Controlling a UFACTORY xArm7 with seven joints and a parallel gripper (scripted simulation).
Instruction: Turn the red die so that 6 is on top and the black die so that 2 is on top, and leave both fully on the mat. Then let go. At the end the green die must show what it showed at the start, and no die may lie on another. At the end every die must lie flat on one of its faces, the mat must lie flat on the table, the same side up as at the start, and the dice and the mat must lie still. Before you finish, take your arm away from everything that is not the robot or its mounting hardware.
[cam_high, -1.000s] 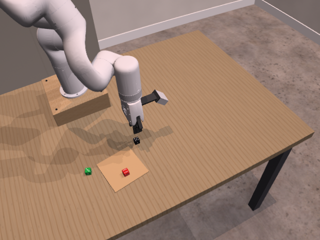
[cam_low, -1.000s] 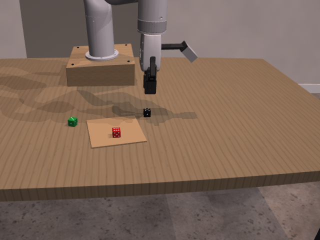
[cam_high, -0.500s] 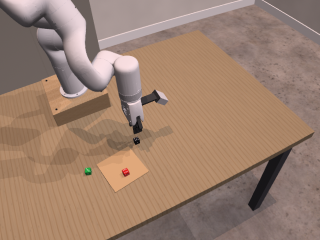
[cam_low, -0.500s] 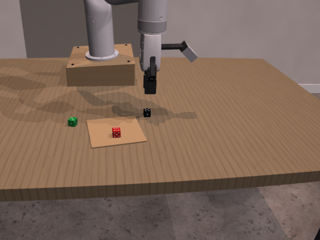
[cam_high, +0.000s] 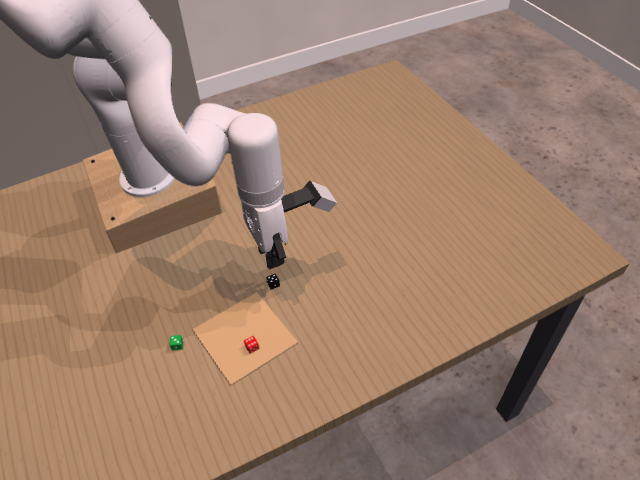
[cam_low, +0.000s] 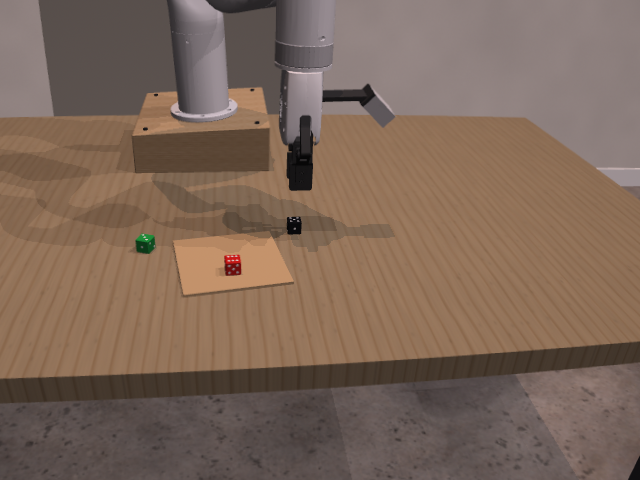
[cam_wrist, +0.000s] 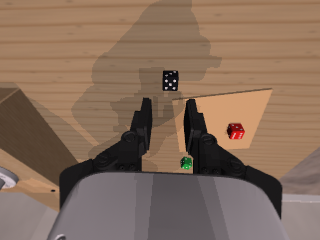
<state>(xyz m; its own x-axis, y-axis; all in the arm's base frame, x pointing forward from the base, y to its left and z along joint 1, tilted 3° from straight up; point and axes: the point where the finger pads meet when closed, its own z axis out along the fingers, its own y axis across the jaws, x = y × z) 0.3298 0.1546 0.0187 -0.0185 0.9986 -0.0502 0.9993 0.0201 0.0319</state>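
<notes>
The black die (cam_high: 272, 281) lies flat on the bare table just beyond the far corner of the tan mat (cam_high: 242, 343), off the mat. My gripper (cam_high: 273, 260) hangs straight above it, pointing down, with its fingers partly open and nothing between them. In the wrist view the black die (cam_wrist: 170, 80) lies just ahead of the fingertips. The red die (cam_high: 251, 344) lies flat near the middle of the mat. The green die (cam_high: 176, 342) lies on the table to the left of the mat. The three dice also show in the exterior view: black (cam_low: 294, 225), red (cam_low: 232, 265) and green (cam_low: 145, 243).
The arm's wooden base block (cam_high: 155, 206) stands at the back left of the table. The table's right and front edges are far from the dice.
</notes>
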